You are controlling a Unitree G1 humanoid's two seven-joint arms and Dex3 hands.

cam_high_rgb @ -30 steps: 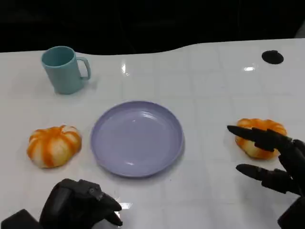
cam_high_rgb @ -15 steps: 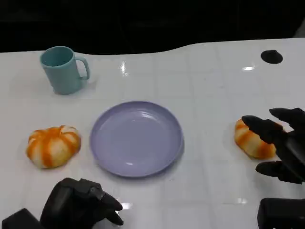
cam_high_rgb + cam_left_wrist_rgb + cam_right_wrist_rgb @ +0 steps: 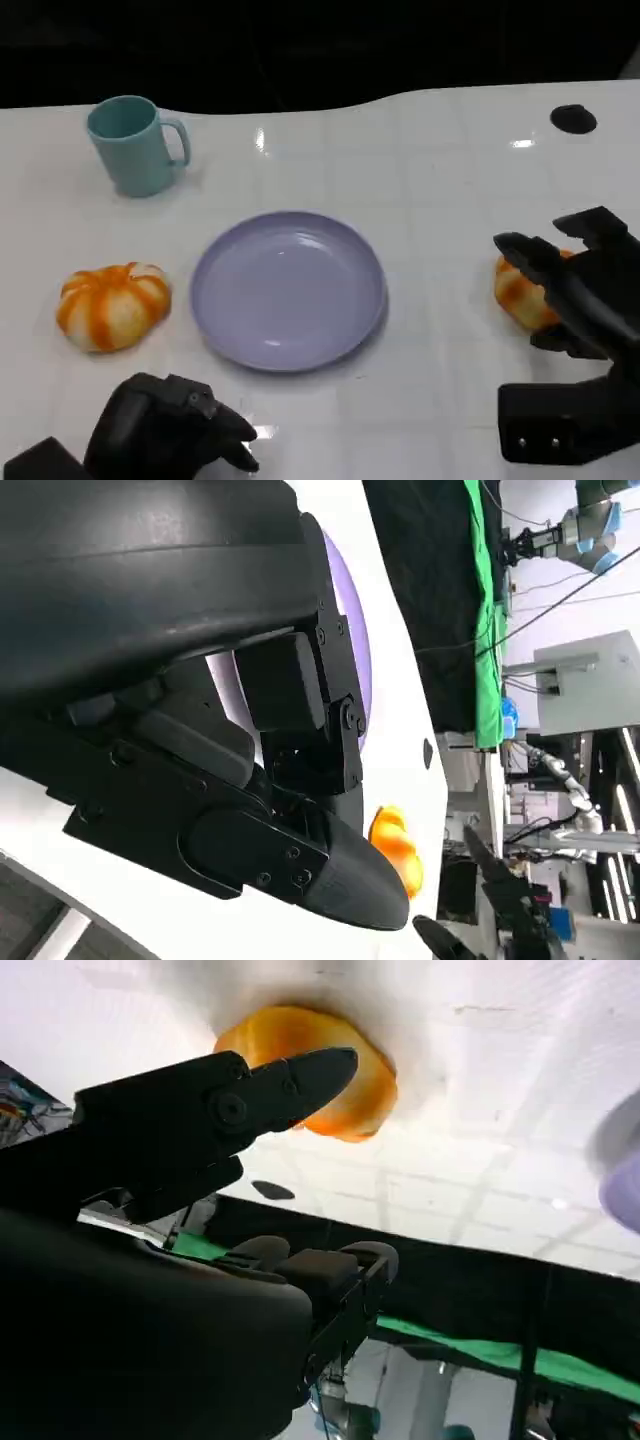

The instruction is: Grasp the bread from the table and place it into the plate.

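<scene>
The round orange-and-white bread roll point(image 3: 520, 292) lies on the white desk under the right hand point(image 3: 580, 290), whose spread fingers are not yet around it; probably light and soft, it wants a gentle grip across its sides.

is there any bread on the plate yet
No, the purple plate is bare; one bread lies left of it, another right.

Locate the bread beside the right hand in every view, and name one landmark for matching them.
Head view: the bread lies at the right, partly behind the right hand, right of the purple plate.
Left wrist view: the bread is a small orange shape past the left hand.
Right wrist view: the bread sits near the top, behind one of the fingers.
Shared landmark: the purple plate.
</scene>
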